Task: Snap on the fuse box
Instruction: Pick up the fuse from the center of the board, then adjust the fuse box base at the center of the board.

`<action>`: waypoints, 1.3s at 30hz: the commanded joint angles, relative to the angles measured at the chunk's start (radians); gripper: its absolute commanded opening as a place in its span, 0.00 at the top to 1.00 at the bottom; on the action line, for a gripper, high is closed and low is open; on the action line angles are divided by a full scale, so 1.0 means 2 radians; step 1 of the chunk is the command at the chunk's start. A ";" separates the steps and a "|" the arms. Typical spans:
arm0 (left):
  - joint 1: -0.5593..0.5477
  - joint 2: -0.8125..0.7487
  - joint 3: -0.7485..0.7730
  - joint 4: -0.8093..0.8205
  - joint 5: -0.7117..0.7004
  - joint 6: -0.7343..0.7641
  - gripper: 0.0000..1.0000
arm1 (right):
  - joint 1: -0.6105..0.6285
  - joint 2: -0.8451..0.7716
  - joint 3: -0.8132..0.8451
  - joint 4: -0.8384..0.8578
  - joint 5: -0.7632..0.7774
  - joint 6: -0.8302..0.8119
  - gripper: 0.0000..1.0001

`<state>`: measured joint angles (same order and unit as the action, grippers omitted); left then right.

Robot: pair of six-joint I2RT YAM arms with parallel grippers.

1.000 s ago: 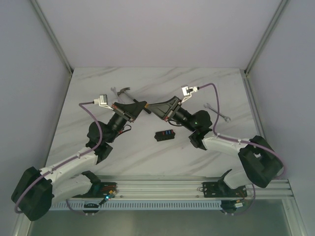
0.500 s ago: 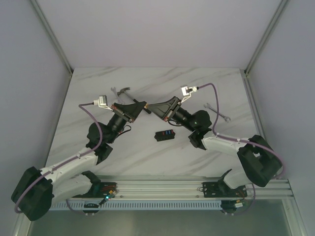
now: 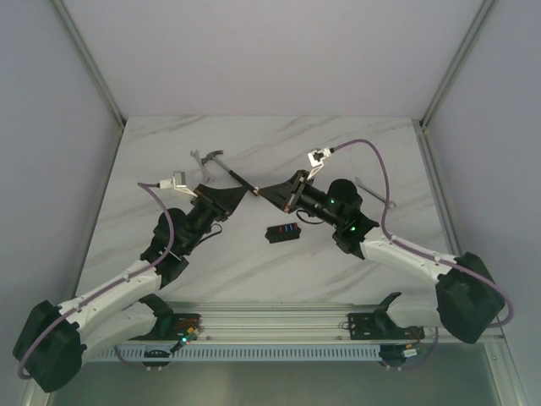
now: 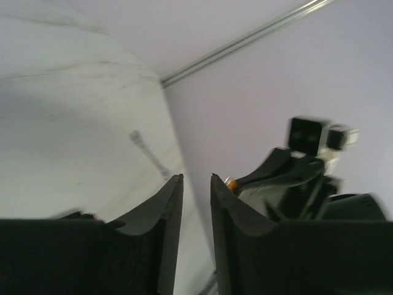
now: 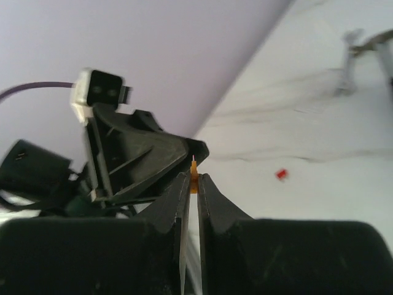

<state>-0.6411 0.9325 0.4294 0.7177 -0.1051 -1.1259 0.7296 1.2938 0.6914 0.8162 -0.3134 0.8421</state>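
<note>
The right hand (image 5: pixel 193 177) is pinched almost closed on a small orange fuse (image 5: pixel 194 184), whose thin prong sticks out past the fingertips; the left hand (image 4: pixel 196 181) faces it tip to tip, its fingers parted by a narrow slot with nothing in it; whether the two hands touch I cannot tell; both hang over the middle of the worktop (image 3: pixel 169 144).

The fuse box (image 3: pixel 283 232) lies flat on the worktop at about 5 o'clock from where the hands meet, apart from both; blue and red pieces sit in a row in its centre, too small to count.

Only the overhead view shows the whole box; the left wrist camera catches a bit of it; the right wrist view alone shows a tiny red fuse (image 5: pixel 281 174) loose on the marble, at 3 o'clock from the fingertips; from above the held fuse is too small to pick out.

A hammer (image 3: pixel 224 167) lies at 11 o'clock from the hands; a wrench (image 4: pixel 146 152) is blurred in the left wrist view and partly covered by the right arm from above.
</note>
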 commanded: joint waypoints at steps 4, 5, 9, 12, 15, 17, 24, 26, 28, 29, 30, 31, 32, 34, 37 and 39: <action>0.002 0.016 0.008 -0.129 -0.009 0.102 0.57 | -0.015 -0.031 0.090 -0.334 0.078 -0.125 1.00; 0.002 0.024 0.012 -0.138 -0.004 0.115 0.55 | -0.015 -0.029 0.103 -0.368 0.084 -0.140 1.00; 0.008 0.070 0.036 -0.162 0.026 0.168 0.47 | -0.015 -0.016 0.137 -0.477 0.124 -0.177 1.00; 0.017 0.123 0.059 -0.157 0.062 0.208 0.41 | -0.016 -0.004 0.152 -0.522 0.143 -0.191 1.00; 0.028 0.185 0.091 -0.147 0.105 0.233 0.37 | -0.016 0.013 0.166 -0.554 0.166 -0.190 1.00; 0.033 0.225 0.111 -0.138 0.130 0.243 0.34 | -0.016 0.029 0.189 -0.582 0.181 -0.188 1.00; 0.037 0.369 0.185 -0.124 0.213 0.264 0.36 | -0.016 0.090 0.252 -0.660 0.199 -0.213 1.00; 0.036 0.396 0.200 -0.129 0.234 0.269 0.39 | -0.016 0.100 0.258 -0.666 0.196 -0.217 1.00; 0.037 0.418 0.213 -0.135 0.250 0.275 0.42 | -0.017 0.109 0.264 -0.674 0.195 -0.221 1.00; 0.037 0.426 0.217 -0.138 0.257 0.278 0.43 | -0.016 0.114 0.269 -0.680 0.195 -0.224 1.00; 0.037 0.432 0.220 -0.140 0.264 0.279 0.44 | -0.017 0.117 0.273 -0.686 0.195 -0.226 1.00; 0.037 0.438 0.223 -0.143 0.269 0.281 0.44 | -0.017 0.120 0.278 -0.692 0.194 -0.229 1.00; 0.037 0.441 0.224 -0.145 0.275 0.281 0.46 | -0.017 0.120 0.281 -0.698 0.192 -0.231 1.00; 0.037 0.448 0.220 -0.148 0.291 0.281 0.48 | -0.016 0.134 0.288 -0.707 0.186 -0.232 1.00; 0.035 0.451 0.205 -0.146 0.309 0.278 0.51 | -0.017 0.145 0.297 -0.718 0.170 -0.235 1.00; 0.033 0.448 0.192 -0.136 0.318 0.271 0.51 | -0.017 0.152 0.304 -0.728 0.162 -0.237 1.00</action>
<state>-0.5705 1.8294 0.8467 0.4248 0.4488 -0.5892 0.6994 1.5700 1.2495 -0.5735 0.0456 0.3920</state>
